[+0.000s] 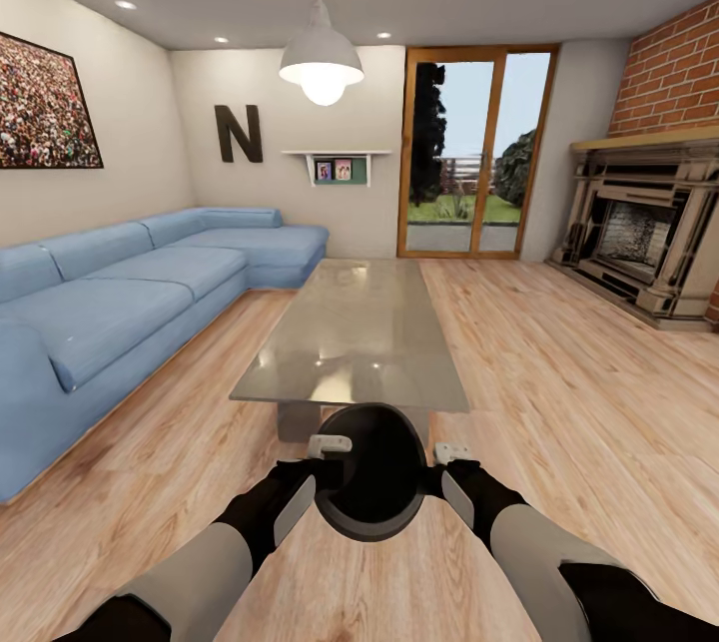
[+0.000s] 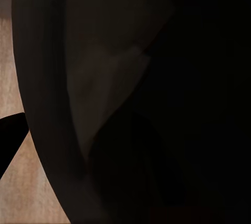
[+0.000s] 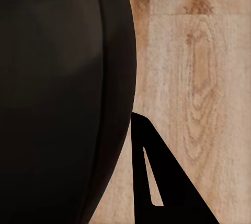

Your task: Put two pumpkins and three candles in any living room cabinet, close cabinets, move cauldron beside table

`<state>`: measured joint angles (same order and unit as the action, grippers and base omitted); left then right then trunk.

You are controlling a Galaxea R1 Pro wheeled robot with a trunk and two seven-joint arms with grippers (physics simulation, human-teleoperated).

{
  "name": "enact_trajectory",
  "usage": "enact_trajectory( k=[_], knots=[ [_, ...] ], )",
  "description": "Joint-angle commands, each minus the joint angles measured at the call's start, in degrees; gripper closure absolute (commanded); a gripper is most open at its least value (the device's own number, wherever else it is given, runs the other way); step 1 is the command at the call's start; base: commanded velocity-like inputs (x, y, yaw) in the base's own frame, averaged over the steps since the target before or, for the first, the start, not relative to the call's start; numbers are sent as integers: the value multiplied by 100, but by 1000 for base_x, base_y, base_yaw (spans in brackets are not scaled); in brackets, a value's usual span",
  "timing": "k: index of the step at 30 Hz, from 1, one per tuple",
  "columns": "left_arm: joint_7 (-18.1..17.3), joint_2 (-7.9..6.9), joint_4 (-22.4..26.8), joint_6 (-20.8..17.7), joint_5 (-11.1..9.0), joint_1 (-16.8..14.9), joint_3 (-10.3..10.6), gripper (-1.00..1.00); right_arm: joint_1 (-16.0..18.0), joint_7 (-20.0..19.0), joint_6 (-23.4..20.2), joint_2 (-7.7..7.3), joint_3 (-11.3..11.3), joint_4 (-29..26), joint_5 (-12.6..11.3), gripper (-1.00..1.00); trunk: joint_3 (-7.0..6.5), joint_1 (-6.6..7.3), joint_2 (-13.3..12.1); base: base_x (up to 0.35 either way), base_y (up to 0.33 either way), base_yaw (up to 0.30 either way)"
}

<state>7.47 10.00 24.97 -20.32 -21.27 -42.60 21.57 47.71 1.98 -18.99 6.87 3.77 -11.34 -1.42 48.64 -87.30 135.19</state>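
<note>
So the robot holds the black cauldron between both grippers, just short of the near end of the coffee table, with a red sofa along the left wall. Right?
Not quite: the sofa is light blue, not red, as the head view shows. The rest stands: the cauldron sits between the left gripper and right gripper, just short of the coffee table.

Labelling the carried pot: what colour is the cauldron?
Glossy black cauldron, clearest in the head view, between both grippers.

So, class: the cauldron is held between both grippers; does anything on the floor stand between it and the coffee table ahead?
Nothing visible does. The cauldron, flanked by the left gripper and right gripper, sits just short of the table, with bare wooden floor around.
</note>
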Motion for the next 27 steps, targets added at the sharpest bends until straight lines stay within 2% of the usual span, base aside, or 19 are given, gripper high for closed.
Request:
enact_trajectory(
  k=[1, 27],
  knots=[
    [35, 0, 8, -16, -88, -3, 32, 100, 6, 5, -26, 7, 107, -27, -166, 100, 5, 2, 3, 0, 0, 0],
    [35, 0, 8, -15, -88, -3, 32, 100, 4, 16, -27, 7, 107, -27, -166, 100, 26, 2, 3, 0, 0, 0]
  ],
)
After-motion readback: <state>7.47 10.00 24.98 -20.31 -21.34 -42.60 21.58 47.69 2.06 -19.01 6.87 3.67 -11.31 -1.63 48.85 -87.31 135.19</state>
